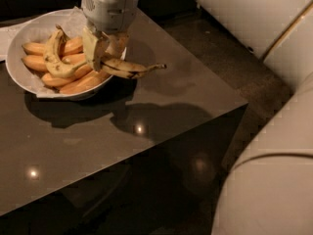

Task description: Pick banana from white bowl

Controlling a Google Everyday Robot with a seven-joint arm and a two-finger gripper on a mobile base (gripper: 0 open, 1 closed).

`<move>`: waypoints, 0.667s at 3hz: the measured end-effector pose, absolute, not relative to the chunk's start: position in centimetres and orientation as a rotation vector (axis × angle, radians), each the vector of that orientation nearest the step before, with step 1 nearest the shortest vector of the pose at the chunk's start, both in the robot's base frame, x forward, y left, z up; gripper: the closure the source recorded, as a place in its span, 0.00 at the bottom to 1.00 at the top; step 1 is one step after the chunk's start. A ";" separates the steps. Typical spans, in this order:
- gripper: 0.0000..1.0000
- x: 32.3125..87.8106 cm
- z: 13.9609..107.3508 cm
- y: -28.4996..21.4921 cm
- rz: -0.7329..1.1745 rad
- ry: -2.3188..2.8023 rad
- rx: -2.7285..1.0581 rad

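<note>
The white bowl (18,78) stands at the table's far left and holds several bananas on white paper. My gripper (105,50) hangs over the bowl's right rim. It is shut on the banana (131,70), a slim dull-yellow one with dark streaks. The banana lies nearly level across the rim, and its thin dark stem (159,66) points right, out over the table. Its left end is hidden behind my fingers (94,48).
A curved pale banana (53,58) and plump orange-yellow bananas (34,61) lie in the bowl's left part. The dark glossy table (98,136) ends in a front edge and a right corner (244,103). My large white arm shells (274,180) fill the right side.
</note>
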State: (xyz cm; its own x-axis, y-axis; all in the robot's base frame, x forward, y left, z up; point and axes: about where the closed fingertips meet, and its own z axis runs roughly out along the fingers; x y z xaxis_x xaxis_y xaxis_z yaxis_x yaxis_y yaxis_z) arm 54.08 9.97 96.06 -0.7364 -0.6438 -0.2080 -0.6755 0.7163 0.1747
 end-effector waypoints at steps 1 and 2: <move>1.00 53.5 95.9 8.3 0.362 2.836 -1.019; 1.00 53.6 95.8 7.3 0.349 2.878 -0.984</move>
State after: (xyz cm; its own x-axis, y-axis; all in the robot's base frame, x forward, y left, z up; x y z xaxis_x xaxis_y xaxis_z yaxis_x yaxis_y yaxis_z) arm 53.60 7.27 95.75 -0.7903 -0.5944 -0.1486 -0.6127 0.7676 0.1882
